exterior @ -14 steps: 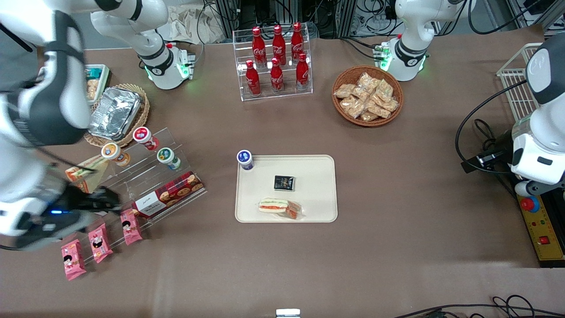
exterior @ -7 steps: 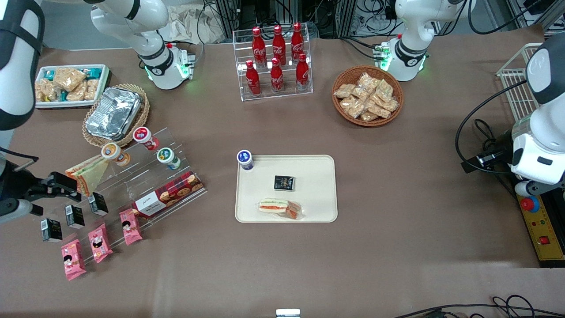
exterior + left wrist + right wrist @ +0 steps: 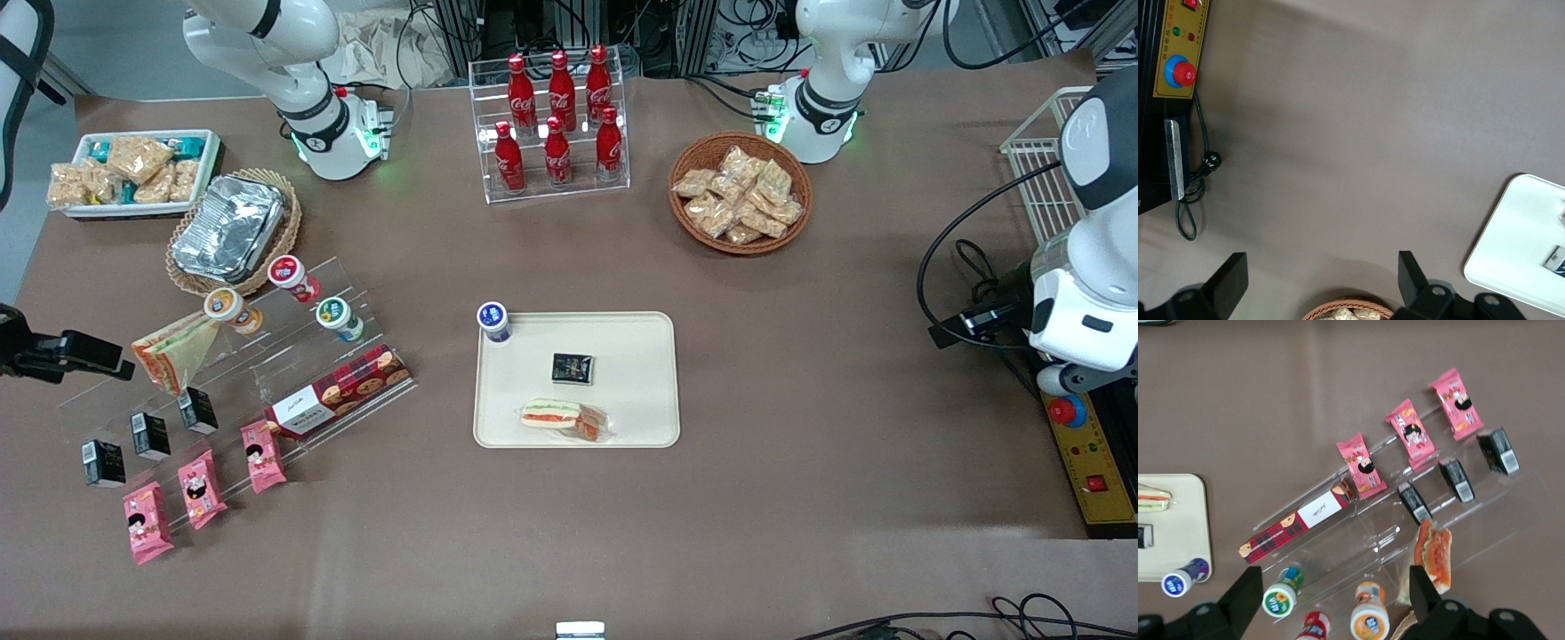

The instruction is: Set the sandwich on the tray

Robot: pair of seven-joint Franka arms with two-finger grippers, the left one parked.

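The sandwich [image 3: 564, 416], a clear-wrapped white-bread wedge with a red, orange and green filling, lies on the cream-beige tray [image 3: 640, 382], near the tray's edge closest to the front camera. It also shows in the right wrist view [image 3: 1153, 499] on the tray [image 3: 1185, 533]. The right arm's gripper [image 3: 107, 357] is open and empty. It hovers at the working arm's end of the table, beside the acrylic stand and well away from the tray. In the wrist view the gripper [image 3: 1336, 600] has its fingers [image 3: 1247, 593] spread wide over the stand's cups.
A small black box [image 3: 572, 368] lies on the tray and a blue-lidded cup [image 3: 493, 320] stands at its corner. The acrylic stand [image 3: 267, 356] holds cups, a cookie box, black boxes, pink packets and a yellowish wrapped wedge [image 3: 169, 351]. A foil container [image 3: 229, 227], a snack bin [image 3: 133, 169], a cola rack [image 3: 556, 124] and a snack basket [image 3: 740, 191] stand farther back.
The right arm has pulled back off the acrylic stand toward its own end of the table, uncovering the black boxes and snack bin. The sandwich has stayed on the tray.
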